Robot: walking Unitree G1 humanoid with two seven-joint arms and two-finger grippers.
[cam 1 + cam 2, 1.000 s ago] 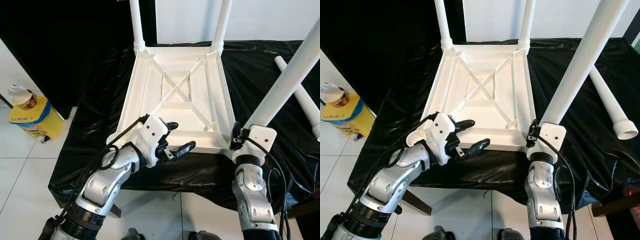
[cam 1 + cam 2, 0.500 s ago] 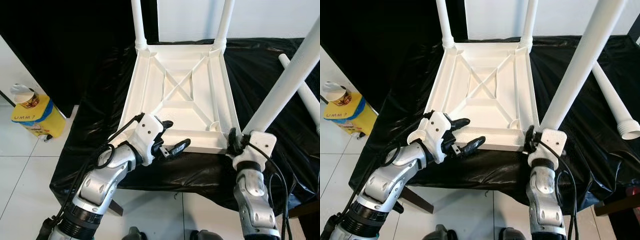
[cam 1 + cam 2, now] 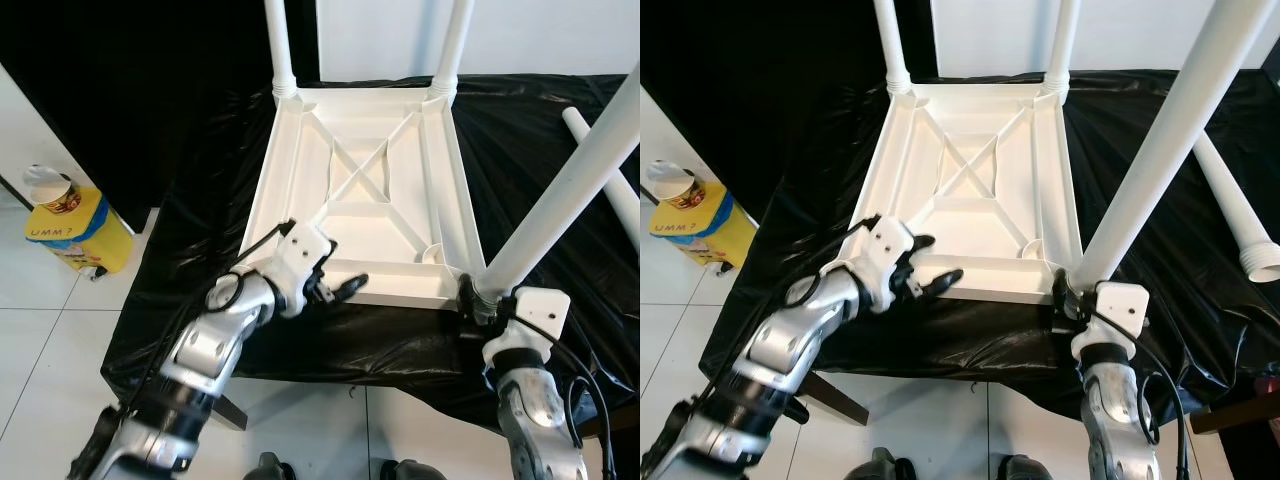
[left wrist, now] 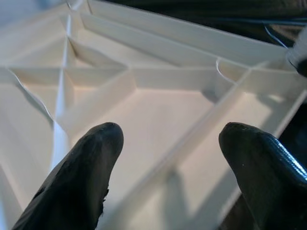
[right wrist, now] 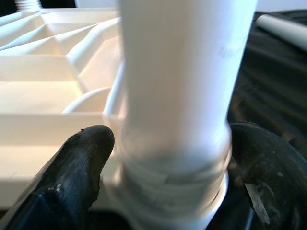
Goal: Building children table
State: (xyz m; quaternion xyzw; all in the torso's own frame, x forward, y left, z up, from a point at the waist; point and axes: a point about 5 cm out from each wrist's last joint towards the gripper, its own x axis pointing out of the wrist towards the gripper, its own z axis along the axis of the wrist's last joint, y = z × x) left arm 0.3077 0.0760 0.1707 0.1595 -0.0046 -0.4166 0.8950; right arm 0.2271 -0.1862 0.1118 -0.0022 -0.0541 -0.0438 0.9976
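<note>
The white table top is lying upside down on the black-covered table, its long axis running from 6 to 12 o'clock, with two legs standing upright at its far corners. The right gripper is pinching the base of a third white leg at the near-right corner, that leg leaning up toward 1 o'clock, the forearm rising from 6 o'clock. The left gripper is reaching in from 7 o'clock, fingers spread over the near rim, while a loose leg is lying at 3 o'clock on the black sheet.
</note>
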